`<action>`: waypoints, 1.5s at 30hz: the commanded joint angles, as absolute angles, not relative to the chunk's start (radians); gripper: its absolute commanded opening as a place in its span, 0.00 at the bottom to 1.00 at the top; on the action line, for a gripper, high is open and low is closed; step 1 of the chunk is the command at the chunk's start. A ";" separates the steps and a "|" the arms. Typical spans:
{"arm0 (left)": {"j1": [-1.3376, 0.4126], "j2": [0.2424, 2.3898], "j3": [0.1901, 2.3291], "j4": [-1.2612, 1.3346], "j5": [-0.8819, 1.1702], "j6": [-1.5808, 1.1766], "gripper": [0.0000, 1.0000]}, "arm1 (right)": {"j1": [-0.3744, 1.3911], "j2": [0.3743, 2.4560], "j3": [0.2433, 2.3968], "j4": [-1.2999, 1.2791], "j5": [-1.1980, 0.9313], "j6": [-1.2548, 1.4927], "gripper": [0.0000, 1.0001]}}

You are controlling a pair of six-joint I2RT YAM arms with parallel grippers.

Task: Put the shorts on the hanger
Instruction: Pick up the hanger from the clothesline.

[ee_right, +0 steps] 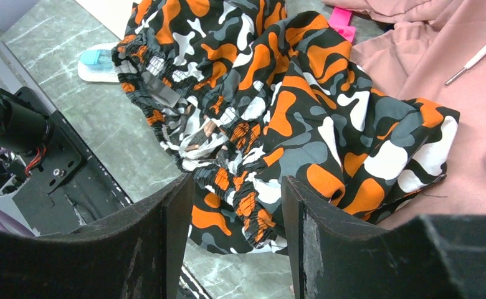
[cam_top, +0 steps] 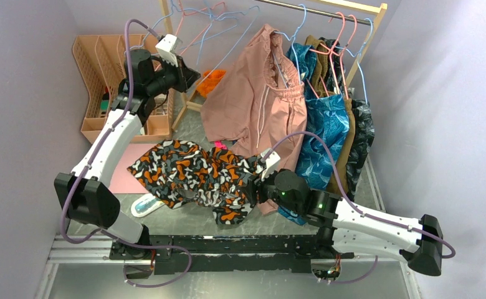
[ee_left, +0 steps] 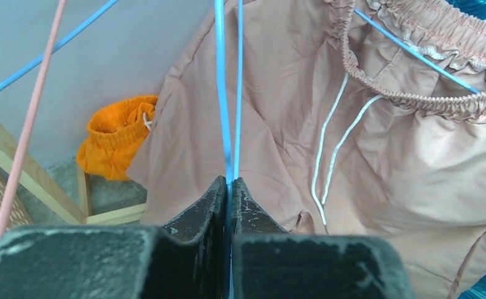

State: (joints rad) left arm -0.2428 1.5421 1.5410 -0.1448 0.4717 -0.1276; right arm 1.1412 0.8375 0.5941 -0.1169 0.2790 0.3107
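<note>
- The left jaws are pressed shut on the thin blue wire of the hanger (ee_left: 222, 93), which runs straight up out of the tips, just in front of the dusty-pink garment (ee_left: 384, 156).
- The right jaws stand parted by the shorts (ee_right: 278, 93), well above the table. Fabric shows between the tips, but nothing looks pinched.
- The shorts lie crumpled on the table (cam_top: 166, 219), in front of the pink garment, with their right edge touching its hanging hem.
- An orange garment (ee_left: 119, 134) sits to the left of the pink garment, apart from the work.
- Done so far, by my reading: the hanger is secured in one grip.
- Left to do: close on the waistband, lift the shorts clear of the table, carry them up beside the pink garment and get them onto the hanger. No part of the shorts touches the hanger, so the task looks early.
</note>
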 commanded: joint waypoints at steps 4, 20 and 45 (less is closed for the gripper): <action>-0.238 1.434 1.410 0.137 0.465 -0.148 0.07 | 1.147 0.835 0.577 -0.104 0.304 0.308 0.56; -0.244 1.407 1.272 0.390 0.427 -0.212 0.07 | 1.146 0.850 0.587 -0.121 0.313 0.309 0.56; -0.267 1.410 1.057 0.733 0.410 -0.268 0.30 | 1.146 0.867 0.588 -0.128 0.328 0.311 0.55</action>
State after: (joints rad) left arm -0.2607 1.4117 1.0401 0.7216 0.3969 -0.2928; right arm 1.1412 0.8791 0.5941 -0.1257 0.3073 0.3107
